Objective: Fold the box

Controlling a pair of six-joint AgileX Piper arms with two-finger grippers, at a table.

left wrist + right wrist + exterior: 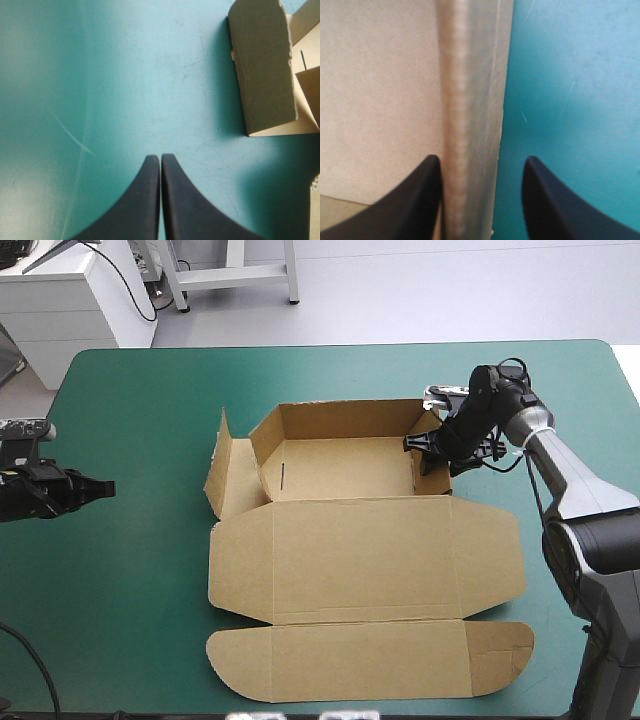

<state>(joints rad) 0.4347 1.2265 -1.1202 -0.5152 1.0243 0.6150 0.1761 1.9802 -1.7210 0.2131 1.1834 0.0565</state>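
The brown box [345,465] lies mid-table as an open tray with its back and right walls raised. Its lid [370,560] lies flat toward the table's near edge, the front flap spread out. My right gripper [428,452] is open at the tray's right wall. In the right wrist view the wall's top edge [467,75] runs between the fingers, close to the inner one, with the right gripper [482,160] astride it. My left gripper [105,487] is shut above bare cover, well left of the box. The left gripper [160,157] points toward the loose left side flap [265,65].
The box's left side flap [222,475] stands half raised, splayed outward from the tray. Teal-green cover [130,570] stretches between the left gripper and the box. A narrower strip of cover lies right of the tray beside the right arm [560,470].
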